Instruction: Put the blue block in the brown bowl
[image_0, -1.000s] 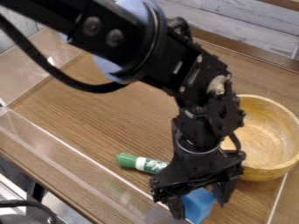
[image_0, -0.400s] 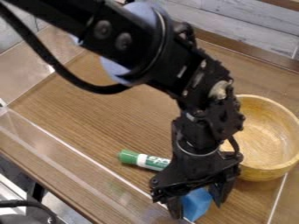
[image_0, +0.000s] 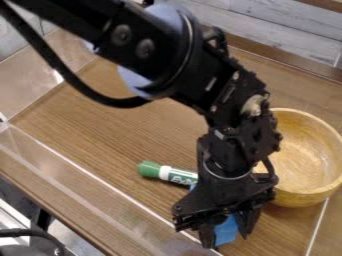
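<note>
Closing on the blue block (image_0: 225, 228) at the table's (image_0: 94, 130) near edge, your gripper (image_0: 222, 226) has narrowed from wide to clamped; next comes lifting toward the brown bowl (image_0: 310, 152) nearby.

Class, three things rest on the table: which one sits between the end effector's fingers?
The blue block, gripped by the end effector; the green marker and wooden bowl lie apart.

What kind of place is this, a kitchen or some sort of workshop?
Probably a robot test bench rather than a kitchen. A black arm's claw reaches down at a blue block on a wood-grain table with clear walls, beside a wooden bowl and a marker, seemingly practice props.
</note>
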